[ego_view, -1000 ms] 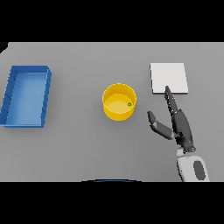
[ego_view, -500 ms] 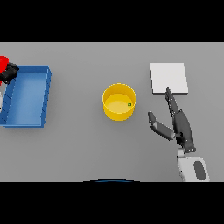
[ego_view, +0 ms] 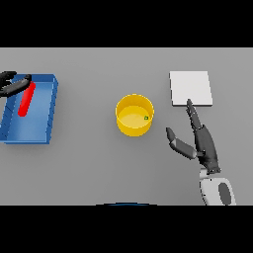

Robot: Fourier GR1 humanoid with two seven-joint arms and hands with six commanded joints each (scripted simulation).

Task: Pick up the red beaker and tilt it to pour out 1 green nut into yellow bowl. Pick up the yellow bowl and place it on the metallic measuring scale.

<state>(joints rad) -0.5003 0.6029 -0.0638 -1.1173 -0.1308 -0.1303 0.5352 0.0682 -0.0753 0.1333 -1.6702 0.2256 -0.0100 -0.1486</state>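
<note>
The yellow bowl (ego_view: 134,114) stands mid-table with one small green nut (ego_view: 146,117) inside near its right wall. The metallic scale (ego_view: 190,88), a flat pale square, lies to the bowl's upper right. My right hand (ego_view: 202,143) rests open on the table just below the scale, fingers straight and pointing at its lower edge, thumb spread toward the bowl. The red beaker (ego_view: 25,99) shows as a slanted red shape over the blue bin (ego_view: 49,113) at the far left. My left hand (ego_view: 12,84) is at the left edge, its fingers spread beside the beaker's upper end.
The blue bin is an open rectangular tray along the table's left side. Grey tabletop separates the bin, the bowl and the scale.
My left hand and the red beaker came into view at the left edge. The beaker has moved right and down over the blue bin. Bowl, scale and right hand have not moved.
</note>
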